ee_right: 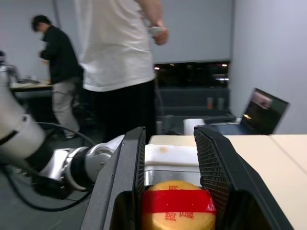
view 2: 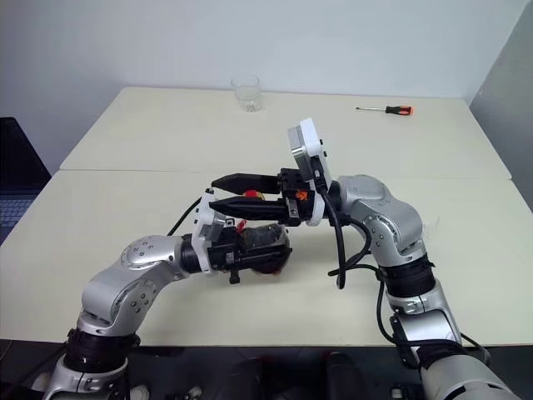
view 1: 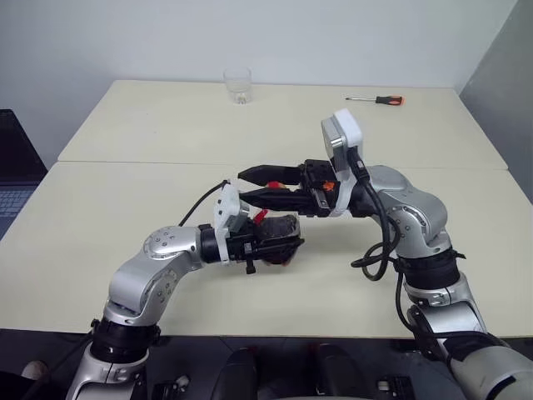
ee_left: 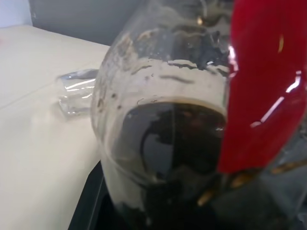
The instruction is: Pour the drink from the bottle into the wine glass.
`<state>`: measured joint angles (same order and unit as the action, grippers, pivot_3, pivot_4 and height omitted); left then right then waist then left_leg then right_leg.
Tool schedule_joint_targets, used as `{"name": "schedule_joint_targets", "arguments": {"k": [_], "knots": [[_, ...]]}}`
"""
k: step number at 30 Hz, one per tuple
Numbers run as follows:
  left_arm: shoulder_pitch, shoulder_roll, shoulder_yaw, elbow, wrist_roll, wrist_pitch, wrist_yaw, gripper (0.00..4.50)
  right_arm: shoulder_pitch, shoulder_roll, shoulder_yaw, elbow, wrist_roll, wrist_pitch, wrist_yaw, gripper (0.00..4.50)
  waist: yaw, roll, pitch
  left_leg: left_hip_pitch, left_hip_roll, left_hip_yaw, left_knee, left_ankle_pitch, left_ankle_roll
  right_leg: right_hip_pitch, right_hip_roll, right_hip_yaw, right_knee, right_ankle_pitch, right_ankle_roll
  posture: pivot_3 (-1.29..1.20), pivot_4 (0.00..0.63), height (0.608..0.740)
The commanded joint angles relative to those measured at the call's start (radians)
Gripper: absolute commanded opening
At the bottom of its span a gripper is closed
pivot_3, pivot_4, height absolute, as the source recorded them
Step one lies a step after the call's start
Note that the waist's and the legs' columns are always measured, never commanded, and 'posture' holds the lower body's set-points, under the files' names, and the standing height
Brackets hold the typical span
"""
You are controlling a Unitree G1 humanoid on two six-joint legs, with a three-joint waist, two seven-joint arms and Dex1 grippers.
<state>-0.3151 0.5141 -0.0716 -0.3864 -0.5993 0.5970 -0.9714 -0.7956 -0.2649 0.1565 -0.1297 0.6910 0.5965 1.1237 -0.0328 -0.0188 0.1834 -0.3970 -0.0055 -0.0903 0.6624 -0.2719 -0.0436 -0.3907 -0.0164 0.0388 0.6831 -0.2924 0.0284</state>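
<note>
My left gripper (view 1: 279,243) is shut on the squat clear bottle (view 1: 281,228), holding it well above the table near the front middle. In the left wrist view the bottle (ee_left: 163,120) is close up, with the dark drink (ee_left: 177,148) in its lower part and a red label (ee_left: 259,86) on it. My right gripper (view 1: 243,185) reaches in level from the right. Its two black fingers (ee_right: 124,172) stand on either side of the yellowish cap (ee_right: 178,211) with its red strip, closed against it. The wine glass is in view.
The wine glass, a short clear tumbler (view 1: 237,86), stands at the table's far edge, and a screwdriver with an orange handle (view 1: 376,100) lies far right. A clear glassy shape (ee_left: 76,91) stands on the table beyond the bottle; it is the same wine glass. Two people (ee_right: 115,57) stand past the table.
</note>
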Motion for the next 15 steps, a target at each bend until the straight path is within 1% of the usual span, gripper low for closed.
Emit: {"name": "schedule_joint_targets", "arguments": {"k": [1,4,5,7,9,10,12,13,15], "knots": [[-0.014,-0.003,0.047,-0.094,-0.078,-0.009,0.005,1.95,-0.003,-0.021,0.018,0.006,-0.009,-0.005,0.042,1.29,0.0,0.0,0.0,0.0,0.0,0.0,0.0,0.0,0.0,0.0,0.0,0.0,0.0,0.0,0.0,0.0,0.15,0.74],[-0.018,-0.003,0.048,-0.09,-0.077,-0.009,0.016,1.95,-0.001,-0.02,0.02,0.008,-0.015,-0.008,0.044,1.29,0.0,0.0,0.0,0.0,0.0,-0.001,0.0,0.0,0.0,0.0,0.0,0.0,0.0,0.0,0.0,0.0,0.15,0.74],[-0.019,-0.003,0.048,-0.089,-0.076,-0.009,0.018,1.95,0.0,-0.02,0.02,0.008,-0.016,-0.008,0.044,2.03,0.001,0.0,0.0,0.0,0.0,-0.001,0.0,0.0,0.0,0.0,0.0,0.0,0.0,0.0,0.0,0.0,0.15,0.74],[-0.019,-0.001,0.047,-0.091,-0.08,-0.009,0.024,1.95,0.002,-0.021,0.018,0.008,-0.019,-0.011,0.038,2.58,0.001,0.0,0.0,0.0,0.0,-0.001,0.0,0.0,0.0,0.0,0.0,0.0,0.0,0.0,0.0,0.0,0.15,0.74],[-0.019,0.002,0.045,-0.091,-0.081,-0.01,0.028,1.95,0.002,-0.02,0.014,0.009,-0.022,-0.013,0.019,3.34,0.001,0.0,0.0,0.0,0.0,0.0,0.0,0.0,0.0,0.0,0.0,0.0,0.0,0.0,0.0,0.0,0.15,0.74],[-0.019,0.003,0.045,-0.087,-0.08,-0.011,0.029,1.95,0.002,-0.022,0.014,0.009,-0.029,-0.017,0.01,3.64,0.001,0.0,0.0,0.0,0.0,-0.001,0.0,0.0,0.0,0.0,0.0,0.0,0.0,0.0,0.0,0.0,0.15,0.74],[-0.019,0.004,0.045,-0.082,-0.079,-0.013,0.03,1.95,0.003,-0.022,0.006,0.006,-0.031,-0.005,-0.014,4.36,0.0,0.0,0.0,0.0,0.0,-0.001,0.0,0.0,0.0,0.0,0.0,0.0,0.0,0.0,0.0,0.0,0.15,0.74],[-0.019,0.005,0.045,-0.081,-0.078,-0.014,0.03,1.95,0.002,-0.022,0.001,0.004,-0.028,0.005,-0.025,4.48,0.0,0.0,0.0,0.0,0.0,0.0,0.0,0.0,0.0,0.0,0.0,0.0,0.0,0.0,0.0,0.0,0.15,0.74],[-0.016,0.008,0.048,-0.078,-0.077,-0.015,0.03,1.95,-0.001,-0.024,-0.014,-0.003,-0.015,0.029,-0.05,4.48,0.001,0.0,0.0,0.0,0.0,0.0,0.0,0.0,0.0,0.0,0.0,0.0,0.0,0.0,0.0,0.0,0.15,0.74]]}}
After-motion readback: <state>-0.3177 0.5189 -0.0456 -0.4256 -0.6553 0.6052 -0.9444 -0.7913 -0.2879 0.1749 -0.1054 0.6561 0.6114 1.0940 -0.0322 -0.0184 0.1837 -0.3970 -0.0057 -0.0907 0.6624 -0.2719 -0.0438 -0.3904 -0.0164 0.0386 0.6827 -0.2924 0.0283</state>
